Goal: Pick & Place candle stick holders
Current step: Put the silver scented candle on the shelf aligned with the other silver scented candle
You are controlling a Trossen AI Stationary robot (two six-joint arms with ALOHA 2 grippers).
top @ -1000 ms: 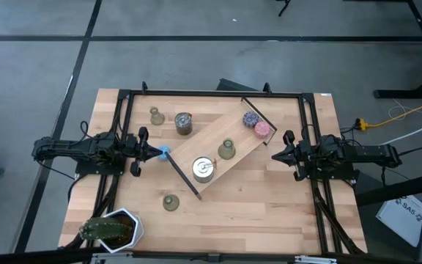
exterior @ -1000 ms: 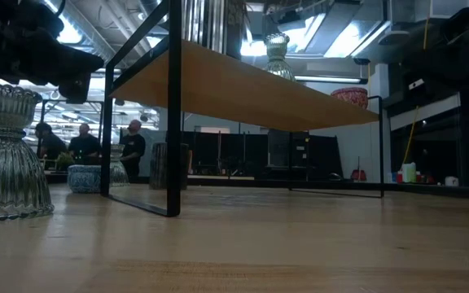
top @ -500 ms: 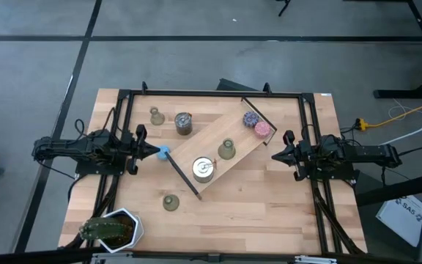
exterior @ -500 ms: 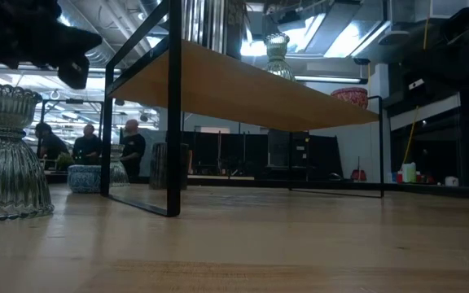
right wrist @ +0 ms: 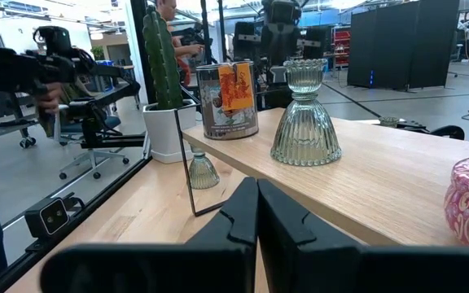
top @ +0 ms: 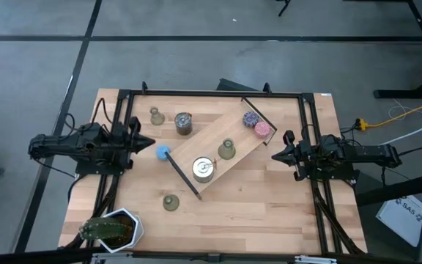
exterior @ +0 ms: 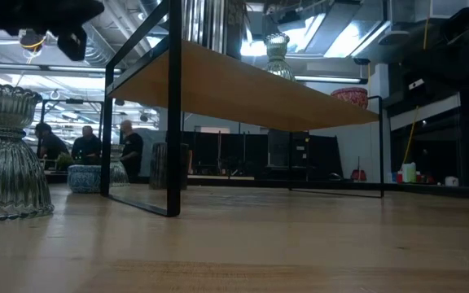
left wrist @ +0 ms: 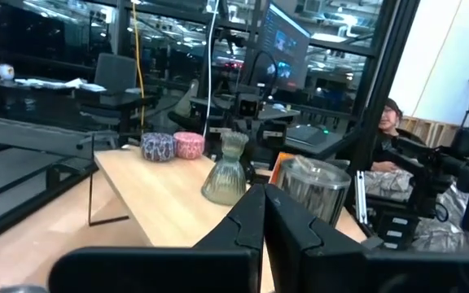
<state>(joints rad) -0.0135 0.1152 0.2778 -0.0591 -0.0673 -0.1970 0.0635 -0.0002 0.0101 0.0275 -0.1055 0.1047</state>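
Note:
Three olive-green candle stick holders show in the high view. One (top: 156, 115) stands on the table at the far left, one (top: 171, 202) on the table near the front, and one (top: 227, 149) on the slanted wooden shelf (top: 233, 136). My left gripper (top: 151, 142) is shut and empty, left of a blue puck (top: 163, 152) that lies on the table. My right gripper (top: 273, 155) is shut and empty at the shelf's right end. The shelf holder also shows in the left wrist view (left wrist: 225, 169) and the right wrist view (right wrist: 304, 114).
A silver tin (top: 184, 123) stands on the table and another (top: 204, 169) on the shelf. Purple (top: 250, 117) and pink (top: 262, 130) pucks sit at the shelf's far end. A potted cactus (top: 112, 227) stands at the front left corner. A black frame (top: 211, 94) borders the table.
My left gripper has drawn back from the blue puck toward the table's left edge and risen. The puck stays where it was on the table.

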